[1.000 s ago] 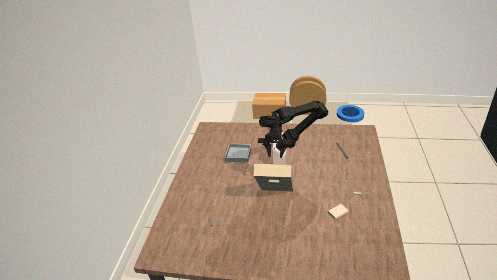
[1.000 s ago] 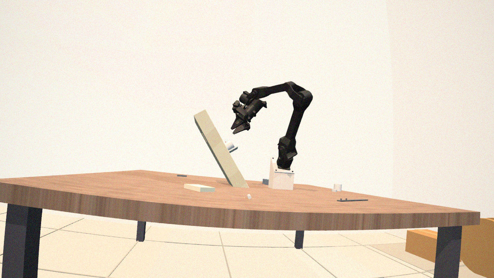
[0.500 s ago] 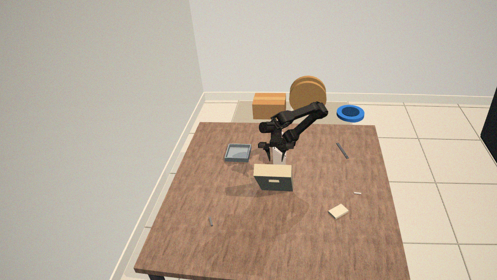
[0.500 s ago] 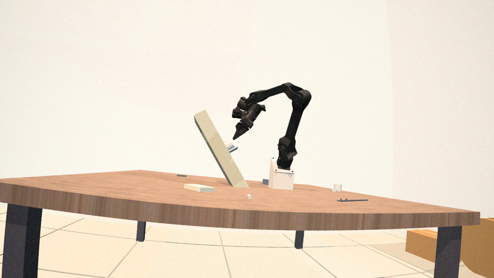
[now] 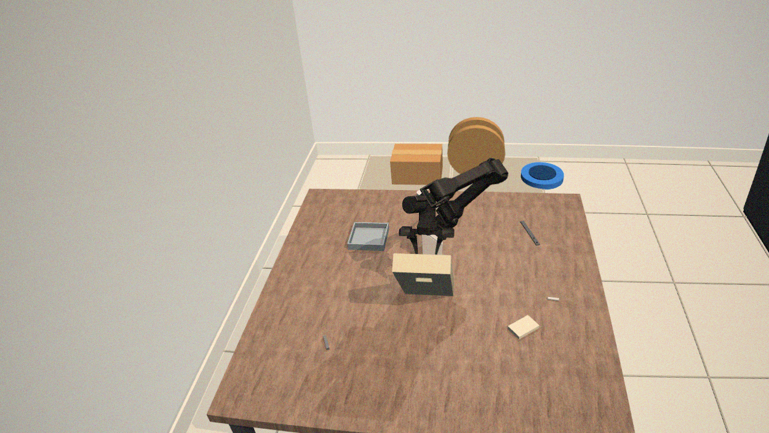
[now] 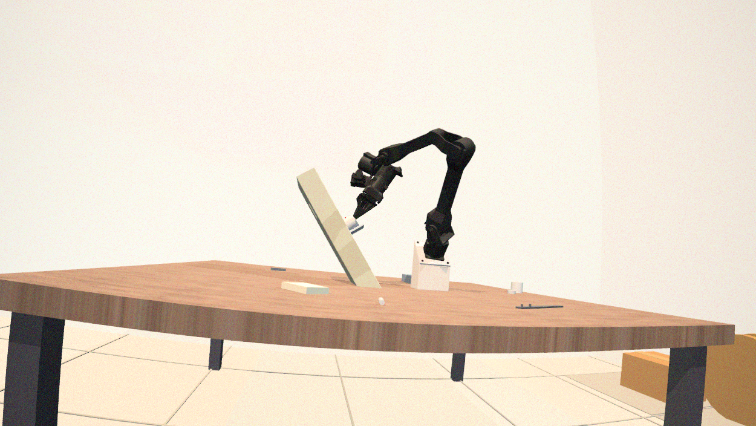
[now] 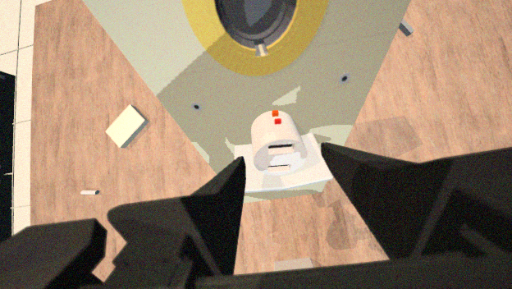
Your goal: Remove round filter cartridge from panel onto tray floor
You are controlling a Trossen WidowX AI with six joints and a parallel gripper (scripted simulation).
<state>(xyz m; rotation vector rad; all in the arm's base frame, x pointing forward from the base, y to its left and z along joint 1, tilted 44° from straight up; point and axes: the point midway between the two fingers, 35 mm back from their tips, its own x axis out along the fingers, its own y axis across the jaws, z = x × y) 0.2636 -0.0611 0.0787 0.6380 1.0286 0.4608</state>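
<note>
On the leaning panel's [image 5: 421,263] [image 6: 338,235] [image 7: 242,92] ledge [image 6: 358,229] [image 7: 316,162], I see the white slotted cylinder [image 6: 350,223] [image 7: 272,133], its face and long axis pointing outward; my empty end effector [image 5: 426,253] [image 6: 354,217] [image 7: 281,154] stands wide. Wooden counter [image 5: 376,371] [image 6: 264,321] [image 7: 61,94], tiled floor [image 5: 699,328] [image 6: 296,402] [image 7: 7,33].

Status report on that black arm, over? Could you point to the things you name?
Hand [image 5: 427,253] [image 6: 355,217] [image 7: 281,154] open, empty. White slotted cylinder [image 6: 351,223] [image 7: 274,133] on the panel [image 5: 422,263] [image 6: 338,232] [image 7: 254,92] face, not in the tray [image 5: 367,248] [image 6: 406,278]. Ledge [image 6: 358,229] [image 7: 254,183] beneath might hinder a grip.
</note>
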